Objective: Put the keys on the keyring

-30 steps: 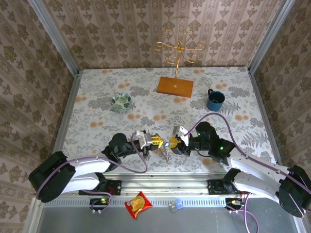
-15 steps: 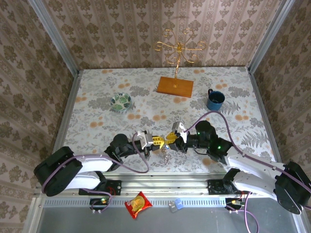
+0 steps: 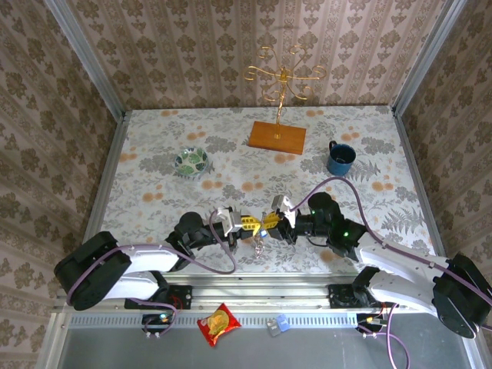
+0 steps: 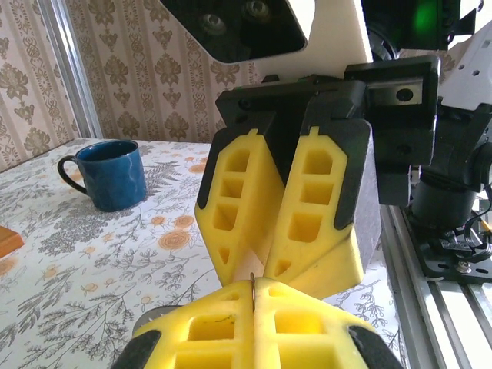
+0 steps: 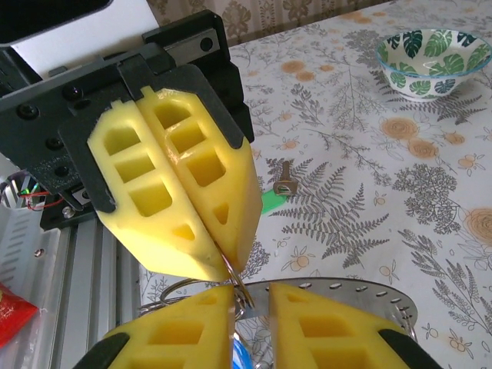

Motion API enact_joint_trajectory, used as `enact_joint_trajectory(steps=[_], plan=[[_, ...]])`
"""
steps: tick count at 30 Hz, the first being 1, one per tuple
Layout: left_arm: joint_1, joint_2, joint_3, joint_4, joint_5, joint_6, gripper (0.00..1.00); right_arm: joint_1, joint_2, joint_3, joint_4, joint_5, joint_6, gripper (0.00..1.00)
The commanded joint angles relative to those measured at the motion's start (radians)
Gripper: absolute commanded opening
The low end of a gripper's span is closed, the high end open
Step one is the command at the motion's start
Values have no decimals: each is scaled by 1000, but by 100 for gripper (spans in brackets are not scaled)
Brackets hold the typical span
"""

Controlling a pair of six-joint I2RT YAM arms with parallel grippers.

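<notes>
- Left tool point(image 5: 227, 261): closed, its yellow pads pressed together on a thin wire loop of the keyring point(image 5: 342, 296) at the tips, left of centre in the right wrist view.
- Right tool point(image 5: 251, 296): tip to tip with the left one; its pads stand a narrow gap apart, with the loop in that gap.
- Keyring: its flat grey part hangs under the right tool, lower right of frame; in the top view it dangles point(image 3: 260, 244) below both tools.
- Key point(image 5: 284, 181): flat on the counter point(image 5: 346, 154), centre frame, green piece just beside it.
- Bowl point(image 5: 430, 60): upper right.
- Mug point(image 4: 114, 173): left of the left wrist view, upright.
</notes>
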State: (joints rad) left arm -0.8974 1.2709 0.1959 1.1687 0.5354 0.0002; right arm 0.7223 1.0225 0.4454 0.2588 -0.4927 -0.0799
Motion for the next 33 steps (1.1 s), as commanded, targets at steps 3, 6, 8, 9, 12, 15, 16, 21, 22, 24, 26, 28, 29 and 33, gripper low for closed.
enact_joint_trajectory(steps=[3,6,8,9,12,15,16,21,22,24,26,28,29,33], plan=[[-8,2,3,78,35,-21,0,-4,19,-3,16,-7,-19,18],[-10,5,4,81,41,-24,0,-5,25,7,39,-17,-17,16],[-10,7,3,84,41,-25,0,-5,28,11,56,-30,-15,13],[-10,10,4,86,43,-29,0,-5,29,13,64,-39,-15,11],[-11,17,4,83,38,-30,0,-4,25,14,80,-62,-27,4],[-11,16,0,55,12,-24,0,-5,7,15,67,-72,-60,0],[-9,15,0,36,7,-20,1,-5,-1,16,47,-75,-78,0],[-9,-11,20,-103,7,20,14,-4,-22,60,-118,-83,-182,0],[-9,-21,27,-133,9,32,14,-4,-22,73,-158,-84,-204,0],[-9,-37,40,-192,10,56,14,-4,-22,92,-199,-84,-225,0],[-9,-55,53,-252,10,83,14,-5,-22,106,-221,-86,-240,0],[-9,-73,62,-304,12,104,13,-4,-18,118,-232,-92,-247,0],[-8,-81,67,-319,13,112,11,-3,-12,126,-237,-97,-251,0],[-9,-101,76,-344,17,120,6,-1,18,153,-253,-114,-256,0]])
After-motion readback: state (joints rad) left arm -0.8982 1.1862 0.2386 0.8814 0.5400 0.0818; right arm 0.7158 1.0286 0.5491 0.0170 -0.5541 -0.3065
